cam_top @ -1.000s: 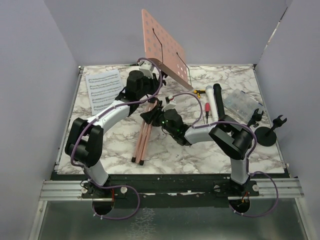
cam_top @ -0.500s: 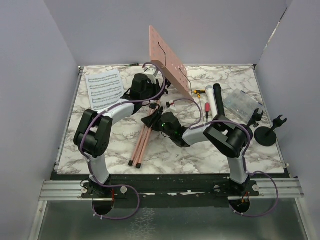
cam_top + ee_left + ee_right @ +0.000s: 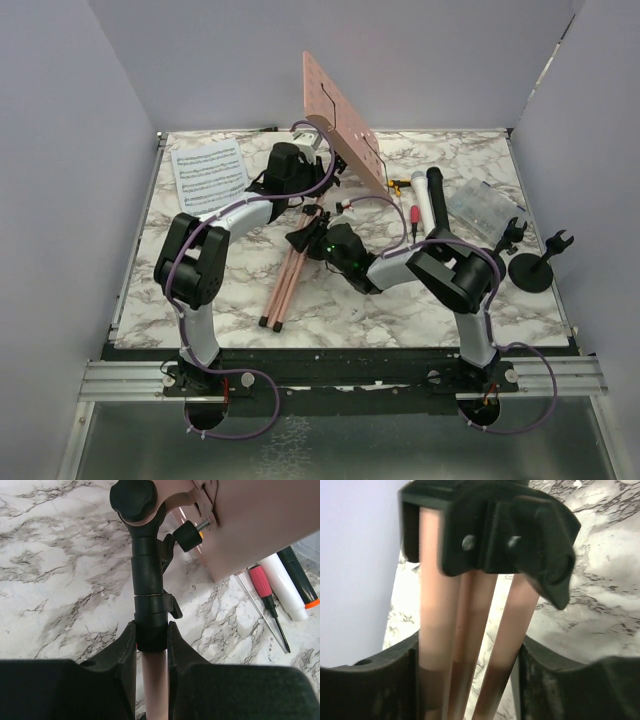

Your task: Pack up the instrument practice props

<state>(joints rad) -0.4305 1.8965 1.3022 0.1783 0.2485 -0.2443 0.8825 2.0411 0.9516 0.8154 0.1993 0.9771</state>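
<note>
Item: pink music rest [image 3: 340,125], board toward 12 o'clock; left gripper [image 3: 151,640] clamped on its black shaft collar [image 3: 150,612]; right gripper [image 3: 468,652], half-spread, closed around folded legs [image 3: 432,580] toward 6 o'clock.

Plain lavender walls [image 3: 430,60] close in on three sides of a white table [image 3: 420,300] veined grey like marble, under soft, even light. A metal rail [image 3: 340,380] runs along its near edge, with a dull grey surface [image 3: 330,445] below.
</note>
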